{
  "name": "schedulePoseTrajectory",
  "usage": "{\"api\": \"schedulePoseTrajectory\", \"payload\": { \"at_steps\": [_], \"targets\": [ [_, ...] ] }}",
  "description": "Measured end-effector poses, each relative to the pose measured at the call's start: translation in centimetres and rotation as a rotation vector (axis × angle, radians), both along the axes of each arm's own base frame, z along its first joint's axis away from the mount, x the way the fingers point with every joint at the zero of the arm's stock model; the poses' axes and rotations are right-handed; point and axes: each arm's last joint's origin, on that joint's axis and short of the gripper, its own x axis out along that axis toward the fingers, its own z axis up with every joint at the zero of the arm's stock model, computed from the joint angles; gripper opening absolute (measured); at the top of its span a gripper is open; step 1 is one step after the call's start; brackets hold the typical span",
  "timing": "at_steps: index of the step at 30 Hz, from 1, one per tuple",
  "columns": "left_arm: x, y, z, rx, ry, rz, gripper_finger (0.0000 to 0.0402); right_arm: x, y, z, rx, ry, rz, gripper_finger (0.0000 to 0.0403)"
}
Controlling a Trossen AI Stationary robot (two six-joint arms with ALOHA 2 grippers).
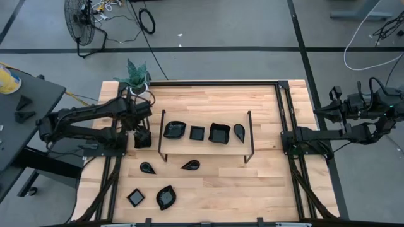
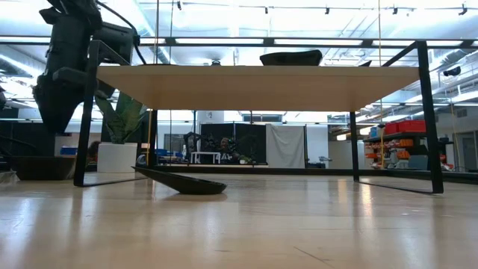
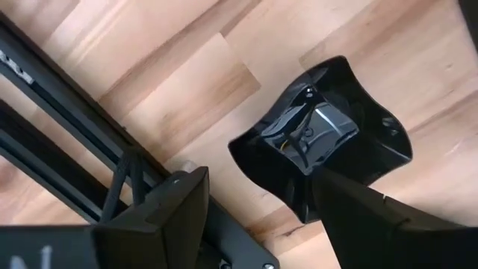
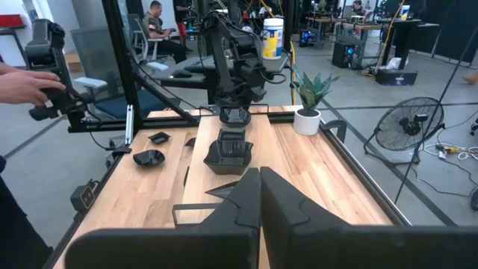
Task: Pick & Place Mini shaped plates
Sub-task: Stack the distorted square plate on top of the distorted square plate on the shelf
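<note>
My left gripper (image 1: 142, 138) points down at the table's left side, open, low over a square black mini plate with upturned corners (image 3: 336, 127) that lies on the wood. One finger (image 3: 373, 217) stands over the plate's hollow and the other (image 3: 164, 217) outside its rim. Several more black plates (image 1: 197, 132) sit in a row on the raised shelf (image 2: 254, 86). Teardrop (image 1: 147, 167), leaf (image 1: 190, 165) and square (image 1: 136, 197) plates lie on the table nearer the front. My right gripper (image 4: 260, 196) waits shut, off the table's right edge.
The shelf's thin black frame (image 1: 163, 135) stands just right of my left gripper, and the table's black side rail (image 3: 67, 149) just left of it. A white pot with a green plant (image 1: 136, 77) is at the far left corner. A person's hand (image 4: 22, 82) shows beyond the table.
</note>
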Motion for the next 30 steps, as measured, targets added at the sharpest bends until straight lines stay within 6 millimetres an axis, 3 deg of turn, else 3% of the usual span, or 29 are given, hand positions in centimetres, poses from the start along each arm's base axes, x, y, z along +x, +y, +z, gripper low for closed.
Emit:
{"api": "schedulePoseTrajectory", "payload": {
  "at_steps": [10, 17, 23, 30],
  "targets": [
    [0.1, 0.7, -0.4, -0.065, -0.005, -0.067, 0.0243, 0.0, 0.0, 0.0, 0.000, 0.000, 0.000, 0.0006],
    [0.5, 1.2, -0.9, -0.096, -0.003, 0.103, 0.0243, 0.0, 0.0, 0.0, 0.000, 0.000, 0.000, 0.0006],
    [0.6, 1.3, -1.0, -0.086, -0.004, 0.120, 0.0243, 0.0, 0.0, 0.0, 0.000, 0.000, 0.000, 0.0006],
    [0.6, 1.6, -0.9, -0.076, -0.019, -0.044, 0.0243, 0.0, 0.0, 0.0, 0.000, 0.000, 0.000, 0.0006]
  ]
}}
